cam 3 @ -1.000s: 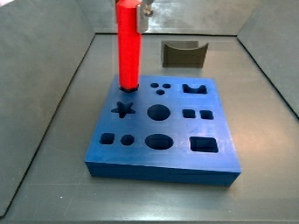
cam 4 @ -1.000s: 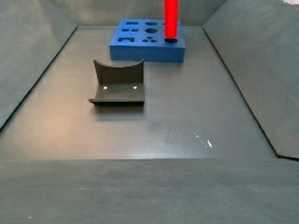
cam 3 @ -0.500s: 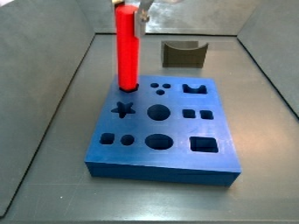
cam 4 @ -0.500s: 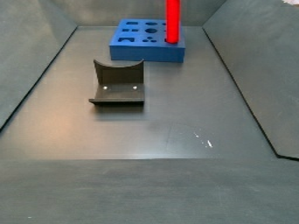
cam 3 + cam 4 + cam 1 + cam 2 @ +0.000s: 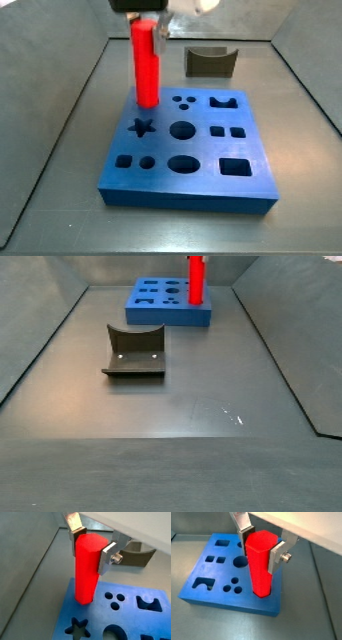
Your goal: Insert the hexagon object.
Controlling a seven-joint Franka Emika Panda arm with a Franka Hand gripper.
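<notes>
**Rod lowered further into corner hole; insertion under way**

The long, bright red glossy hexagonal rod (image 5: 144, 65) stood upright at the corner of the blue block with shaped cut-outs (image 5: 201, 170), its lower end at the block's top face. Compared with the side view half a second earlier, the rod's top sat lower, and more of the gripper (image 5: 91, 542) had come into frame above it. This suggests the rod was descending into its hole; how deep it sat could not be confirmed. In both wrist views the silver fingers (image 5: 274, 556) were clamped on the rod's upper end. The dark L-shaped fixture (image 5: 134, 351) stood well apart from the block, uninvolved. Release remained outstanding.
</notes>
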